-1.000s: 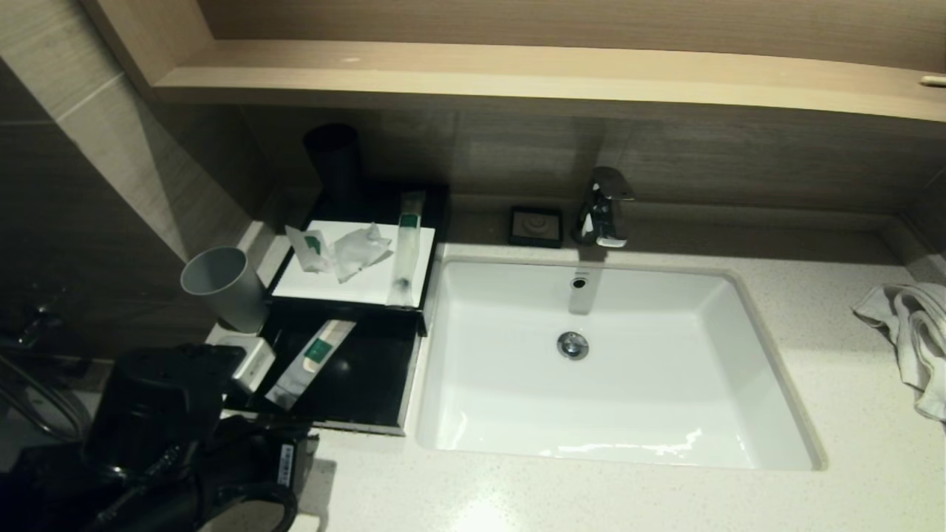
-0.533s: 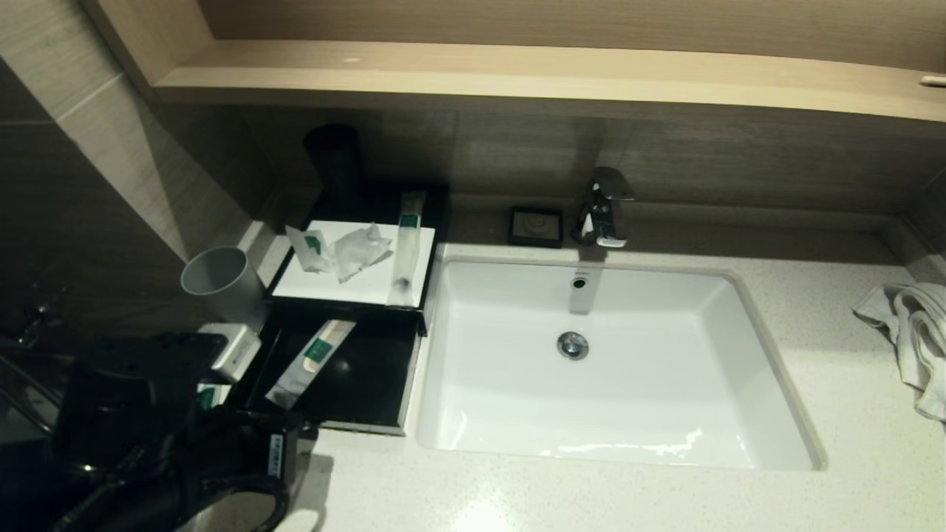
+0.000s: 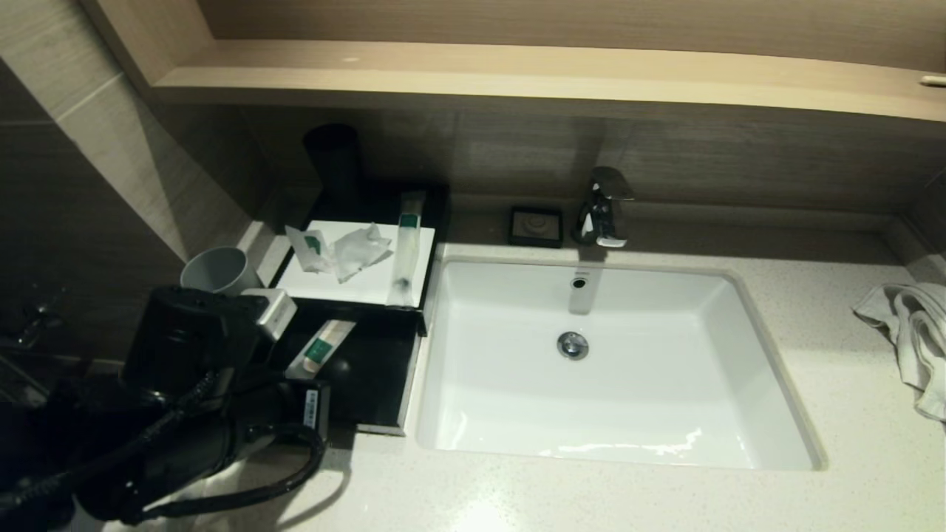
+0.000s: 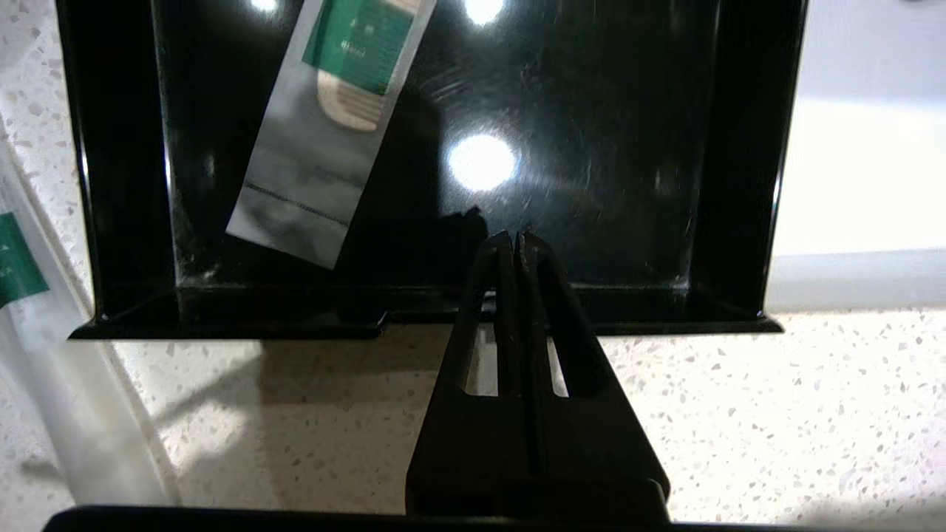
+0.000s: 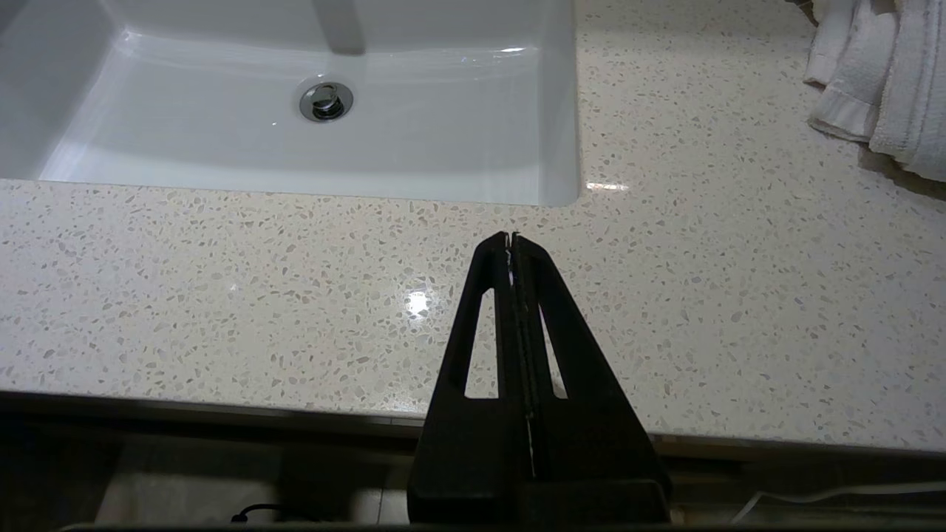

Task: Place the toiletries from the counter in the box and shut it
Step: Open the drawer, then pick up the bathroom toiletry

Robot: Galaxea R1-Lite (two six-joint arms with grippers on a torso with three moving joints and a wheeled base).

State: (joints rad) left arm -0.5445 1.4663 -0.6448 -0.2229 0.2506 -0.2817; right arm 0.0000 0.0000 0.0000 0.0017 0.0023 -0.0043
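Now the left pincer [image 4: 515,240] has swung in from the desk's left edge to the near rim of the glossy black rectangular box [image 4: 746,185], clenched on nothing. One flat sachet with a green label [image 4: 336,111] lies in the open near compartment; another clear packet with a green mark [image 4: 18,281] sits on the speckled stone desk [image 4: 739,399] just beside the box. More packets lie on the white lid panel [image 3: 355,281] behind. My read: it's lining up for the next item; nothing grasped yet, box not closed. Right pincer [image 5: 512,238] idles clenched over the desk in front of the white sink [image 5: 222,133].
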